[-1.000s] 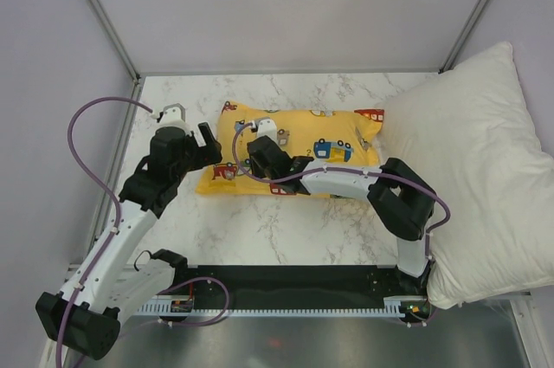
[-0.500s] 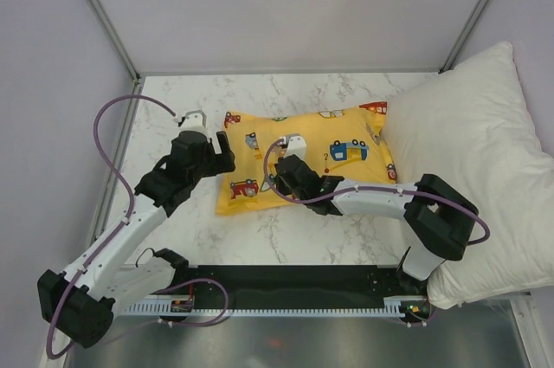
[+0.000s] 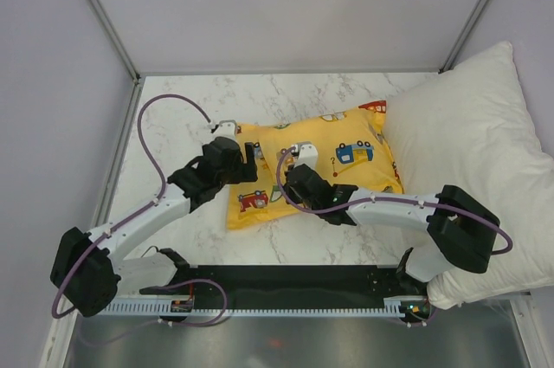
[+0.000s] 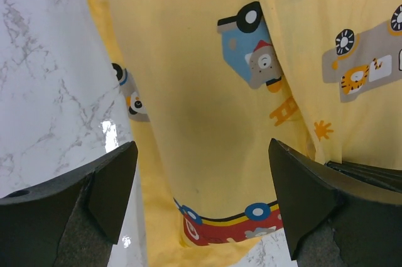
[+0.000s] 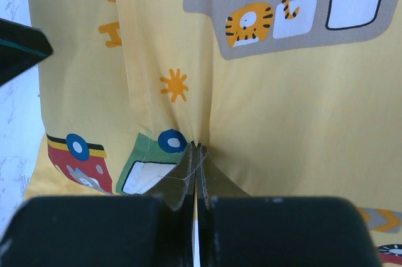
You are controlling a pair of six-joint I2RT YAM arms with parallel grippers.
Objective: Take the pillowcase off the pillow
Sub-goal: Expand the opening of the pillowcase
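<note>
Pillowcase (image 3: 325, 164), yellow, mid-table (image 3: 346, 95), pillow apparently wholly inside, removal barely begun: right gripper (image 5: 196, 149) pinched on a fabric fold, left gripper (image 4: 201, 157) jaws wide, empty, above its left end.

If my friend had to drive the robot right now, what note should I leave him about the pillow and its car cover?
Left hand: open, over the left end of the pillowcase, holding nothing.
Right hand: shut, pinching a fold of the pillowcase near its middle.
The pillowcase lies on the table beside the big white pillow. The small pillow cannot be seen, likely inside.
Done: a grip on the cloth.
Left: pull the case off the pillow.
</note>
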